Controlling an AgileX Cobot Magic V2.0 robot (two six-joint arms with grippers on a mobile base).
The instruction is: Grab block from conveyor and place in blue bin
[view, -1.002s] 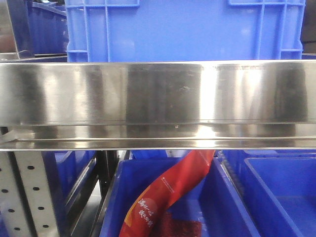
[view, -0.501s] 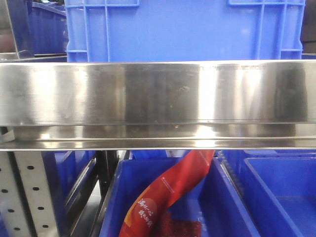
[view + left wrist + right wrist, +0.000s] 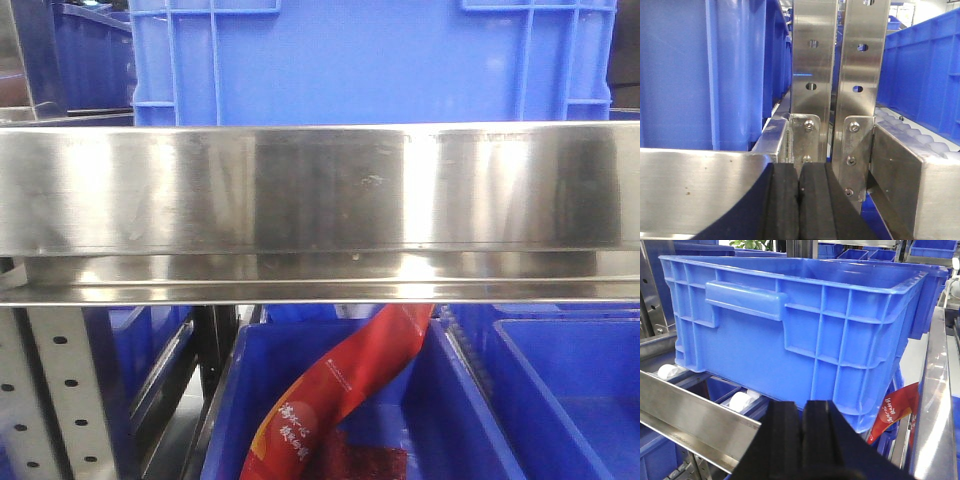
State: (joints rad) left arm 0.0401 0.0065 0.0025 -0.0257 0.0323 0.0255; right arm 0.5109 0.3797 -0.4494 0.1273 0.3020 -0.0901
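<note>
Movement since the earlier front views: almost none; the steel rail [image 3: 320,190] shows only a slight shift of its reflections and the camera has drifted a touch, the red printed pouch [image 3: 340,395] lying as before in the lower blue bin [image 3: 440,400]; left gripper [image 3: 799,200]: black pads pressed together, nothing between them, facing two perforated steel uprights [image 3: 812,75] with bolted brackets; right gripper [image 3: 803,440]: pads likewise closed and empty, pointed at a large ribbed blue crate [image 3: 805,330] with a moulded handle, resting on white rollers [image 3: 742,401]; block: not visible in any view, so its place cannot be stated; conveyor: dark belt and red frame also out of sight; handling, judged from the task alone: a small solid block should be light, rigid and not fragile, perhaps a little slick if plastic, best pinched across two flat parallel sides low on the body rather than on any rounded top; surface: brushed stainless shelving, glossy and hard, with roller tracks to the right in the left wrist view; room: a racked storage area crowded with blue crates [image 3: 690,75] on several levels, brightly lit.
</note>
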